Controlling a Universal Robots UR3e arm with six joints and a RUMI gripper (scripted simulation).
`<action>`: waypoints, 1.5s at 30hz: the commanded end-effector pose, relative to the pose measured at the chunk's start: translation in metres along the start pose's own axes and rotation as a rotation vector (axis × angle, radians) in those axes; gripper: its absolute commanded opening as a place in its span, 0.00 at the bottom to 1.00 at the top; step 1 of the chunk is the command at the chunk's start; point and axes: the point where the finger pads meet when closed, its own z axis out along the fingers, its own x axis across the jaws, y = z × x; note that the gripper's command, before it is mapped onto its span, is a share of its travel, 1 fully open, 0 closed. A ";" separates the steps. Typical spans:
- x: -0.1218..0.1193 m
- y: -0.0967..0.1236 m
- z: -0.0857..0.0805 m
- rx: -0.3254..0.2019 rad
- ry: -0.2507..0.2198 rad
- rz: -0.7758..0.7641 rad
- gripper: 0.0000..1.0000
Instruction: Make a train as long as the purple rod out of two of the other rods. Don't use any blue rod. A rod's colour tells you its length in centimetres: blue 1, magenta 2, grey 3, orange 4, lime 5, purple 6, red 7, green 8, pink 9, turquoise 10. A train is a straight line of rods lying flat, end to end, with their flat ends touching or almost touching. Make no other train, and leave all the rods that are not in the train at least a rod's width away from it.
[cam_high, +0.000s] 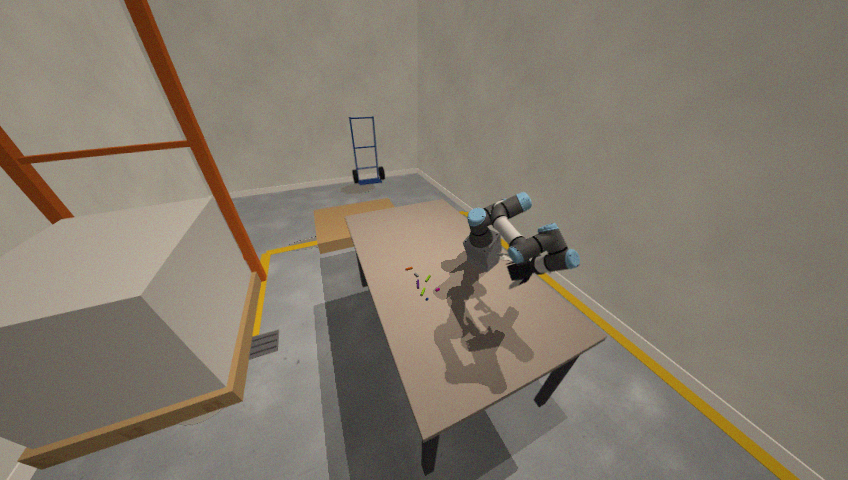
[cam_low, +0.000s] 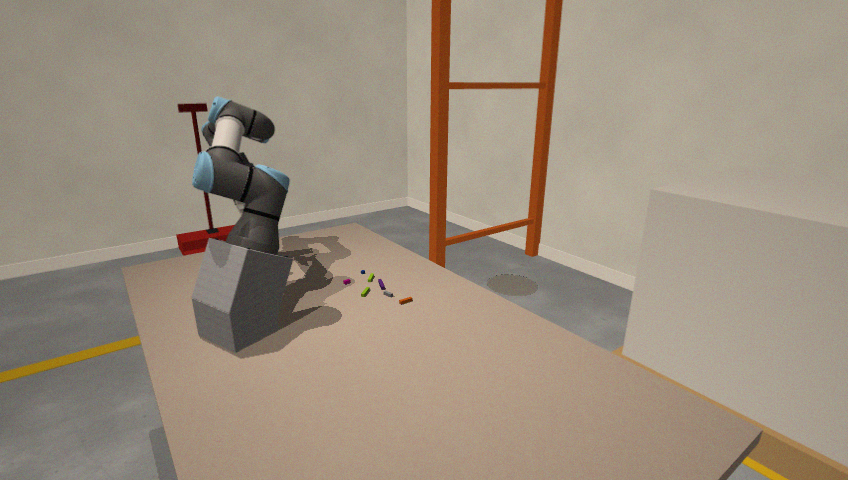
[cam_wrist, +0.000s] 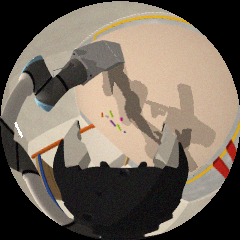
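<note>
Around the purple rod (cam_high: 417, 284) (cam_low: 381, 284) (cam_wrist: 113, 123), flat on a matte, finely grained tan tabletop (cam_high: 416, 368) (cam_low: 446, 386) (cam_wrist: 150, 60) between mottled plaster-like walls (cam_high: 684, 118) (cam_low: 119, 59) (cam_wrist: 75, 30): near one end, a short grey rod (cam_high: 416, 274) (cam_low: 387, 293) (cam_wrist: 107, 116), with an orange rod (cam_high: 408, 268) (cam_low: 405, 300) (cam_wrist: 102, 114) farther out. On its pedestal-facing side, two slim lime rods, one (cam_high: 427, 278) (cam_low: 365, 292) (cam_wrist: 111, 114) and another (cam_high: 422, 292) (cam_low: 370, 277) (cam_wrist: 119, 127), apart, and beyond them a stubby magenta rod (cam_high: 437, 289) (cam_low: 346, 281) (cam_wrist: 121, 119); past its other end, a tiny blue rod (cam_high: 426, 299) (cam_low: 363, 271) (cam_wrist: 125, 132). Well apart from it, beyond the angular, metallic-grey pedestal (cam_high: 489, 252) (cam_low: 249, 309) (cam_wrist: 107, 55), black gripper (cam_high: 511, 272) (cam_wrist: 121, 122) released, pale faceted fingers wide apart.
</note>
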 end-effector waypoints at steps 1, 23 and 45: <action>0.000 0.000 -0.001 0.000 0.002 0.001 1.00; 0.000 0.000 0.000 0.001 0.002 0.002 1.00; 0.001 0.009 0.014 0.086 -0.028 0.087 1.00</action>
